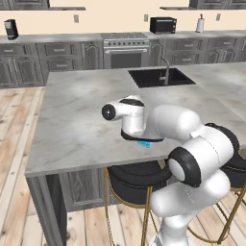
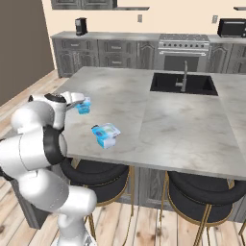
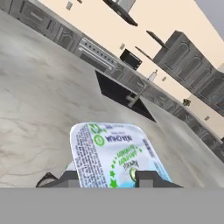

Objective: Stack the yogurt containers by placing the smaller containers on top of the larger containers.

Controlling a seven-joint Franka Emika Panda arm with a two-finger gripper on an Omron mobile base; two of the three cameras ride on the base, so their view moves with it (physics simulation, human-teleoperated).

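Claw [image 3: 107, 178]: narrowly parted, fingers either side of the small light-blue yogurt tub [image 3: 114, 155], clamped on it.
Big blue tub [image 2: 105, 135]: alone on the counter [image 2: 158, 120].

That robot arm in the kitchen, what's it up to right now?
It's stacking yogurt tubs on the marble island. The gripper is closed on a small light-blue tub, held up near the island's corner. The big blue tub sits near the front edge; the small one isn't on it yet.
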